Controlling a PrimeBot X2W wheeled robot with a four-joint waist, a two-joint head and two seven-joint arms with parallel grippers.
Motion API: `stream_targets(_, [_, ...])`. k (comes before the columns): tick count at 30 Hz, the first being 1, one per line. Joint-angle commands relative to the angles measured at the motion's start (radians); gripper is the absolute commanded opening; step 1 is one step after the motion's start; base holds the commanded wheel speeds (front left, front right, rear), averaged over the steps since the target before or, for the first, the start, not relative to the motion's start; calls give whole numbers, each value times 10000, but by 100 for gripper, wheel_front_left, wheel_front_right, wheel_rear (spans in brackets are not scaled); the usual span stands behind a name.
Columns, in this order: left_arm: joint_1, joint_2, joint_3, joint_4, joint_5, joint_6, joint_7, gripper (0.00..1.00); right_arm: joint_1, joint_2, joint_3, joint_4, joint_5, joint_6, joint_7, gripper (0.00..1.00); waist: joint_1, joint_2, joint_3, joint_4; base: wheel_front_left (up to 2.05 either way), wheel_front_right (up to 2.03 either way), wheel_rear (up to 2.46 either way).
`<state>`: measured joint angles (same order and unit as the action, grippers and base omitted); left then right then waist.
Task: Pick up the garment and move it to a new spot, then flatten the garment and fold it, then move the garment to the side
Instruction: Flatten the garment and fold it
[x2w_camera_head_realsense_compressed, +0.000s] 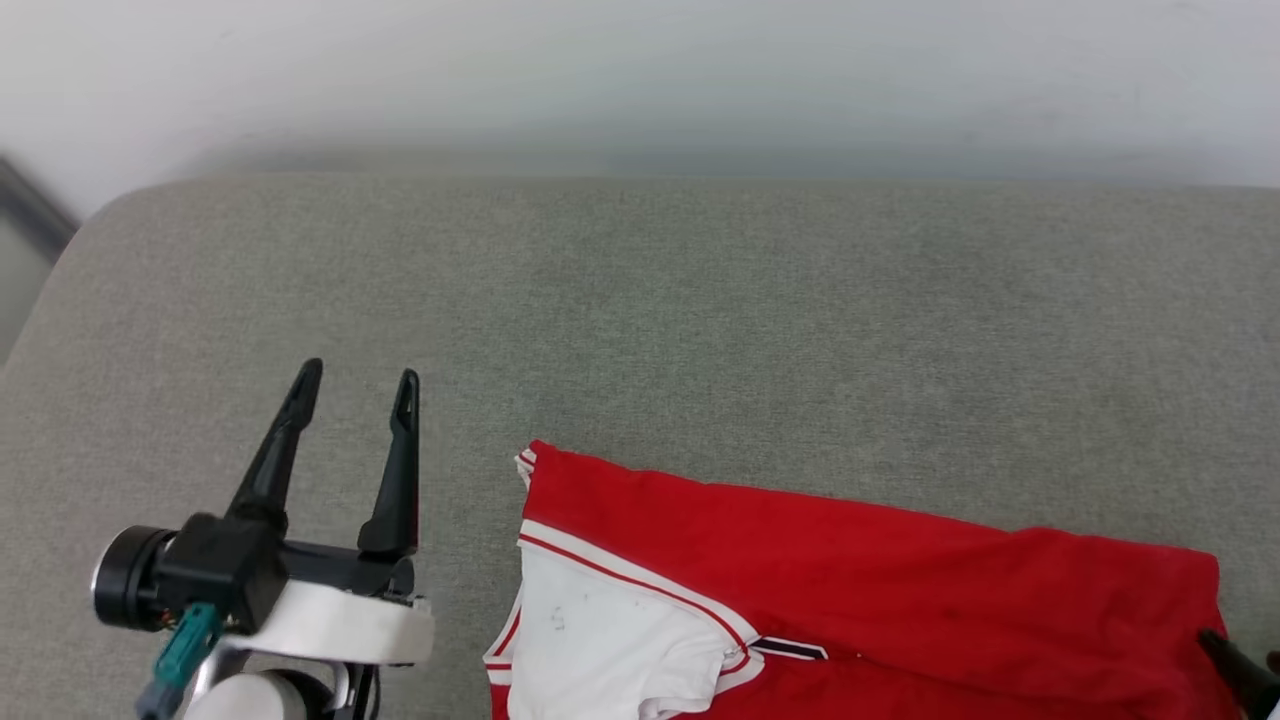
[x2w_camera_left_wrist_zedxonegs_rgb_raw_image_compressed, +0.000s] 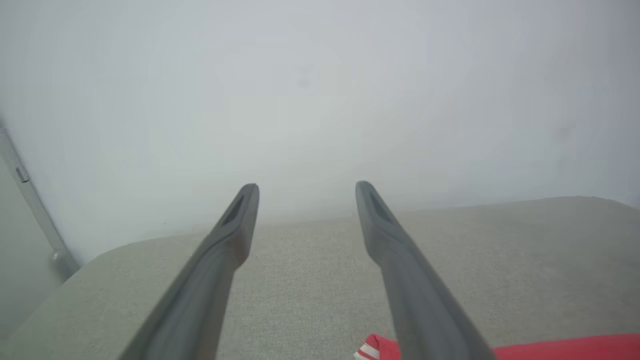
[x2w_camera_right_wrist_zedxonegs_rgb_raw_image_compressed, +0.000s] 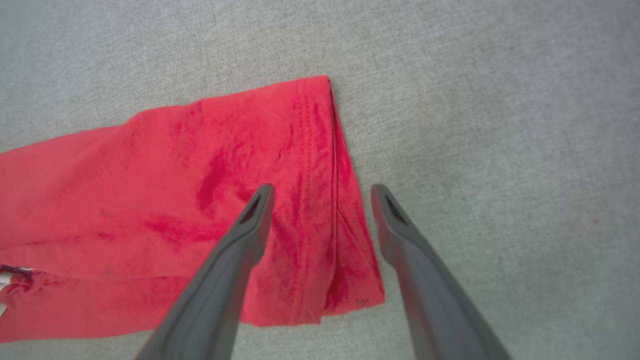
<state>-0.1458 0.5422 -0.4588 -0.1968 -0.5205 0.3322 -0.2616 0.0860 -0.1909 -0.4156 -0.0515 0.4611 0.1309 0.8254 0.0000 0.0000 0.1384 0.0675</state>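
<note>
Left gripper (x2w_camera_head_realsense_compressed: 360, 372) wide, empty, garment (x2w_camera_head_realsense_compressed: 850, 560) just to its right. Right gripper (x2w_camera_right_wrist_zedxonegs_rgb_raw_image_compressed: 322, 189) wide over the garment's edge, nothing gripped; probably staged to grab for the side move.

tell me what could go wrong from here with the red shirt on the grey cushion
1. The right pincer hangs open astride the hem of the garment; closing there may catch just one layer, and the fold could fall open on lifting.
2. The left pincer stands open beside the sleeve end, clear of the cloth; a one-sided pull would likely drag the white sleeve askew.
</note>
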Motion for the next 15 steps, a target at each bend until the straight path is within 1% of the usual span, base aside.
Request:
stream_targets(1, [196, -200, 279, -134, 370, -95, -39, 100, -24, 127, -74, 123, -30, -4, -107, 100, 0, 0, 71, 54, 0, 0, 0])
stream_targets(3, [519, -630, 900, -364, 1123, -342, -40, 100, -145, 283, -242, 417, -118, -4, -286, 100, 0, 0, 159, 105, 0, 0, 0])
stream_targets(6, [969, -1216, 1543, -402, 1879, -818, -33, 100, -287, 471, -342, 922, -80, -4, -502, 100, 0, 0, 241, 197, 0, 0, 0])
stream_targets(11, [1293, -2054, 2291, -244, 2617, -1706, -32, 100, -379, 524, -253, 1743, 58, -4, -815, 100, 0, 0, 391, 337, 0, 0, 0])
stream_targets(15, [1397, -2505, 2722, -82, 3055, -2354, -33, 100, -318, 706, 144, 2338, 231, -2, -1001, 100, 0, 0, 452, 416, 0, 0, 0])
